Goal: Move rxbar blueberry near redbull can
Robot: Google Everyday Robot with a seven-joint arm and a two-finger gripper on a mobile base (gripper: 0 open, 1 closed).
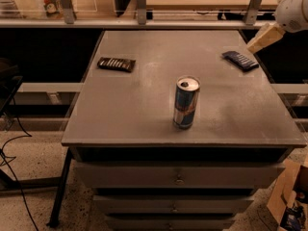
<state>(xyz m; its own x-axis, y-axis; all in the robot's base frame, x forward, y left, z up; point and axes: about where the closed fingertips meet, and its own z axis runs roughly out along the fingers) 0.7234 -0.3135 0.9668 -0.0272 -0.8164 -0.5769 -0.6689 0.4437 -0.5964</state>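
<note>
Now at far right, the gripper (264,36), open and empty, hovers just beside the rxbar blueberry (240,60) and should descend squarely across its narrow width; the redbull can (186,102) stands near-centre.

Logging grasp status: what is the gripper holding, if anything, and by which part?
Nothing. The gripper hangs at the far right, just beyond the rxbar blueberry, which lies flat on the table, apart from it.

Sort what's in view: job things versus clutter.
Job: rxbar blueberry, far right of the table; redbull can, upright near the front; claw, hovering by the table's right edge.
Lying about: dark brown bar, far left; cardboard box on the floor.
</note>
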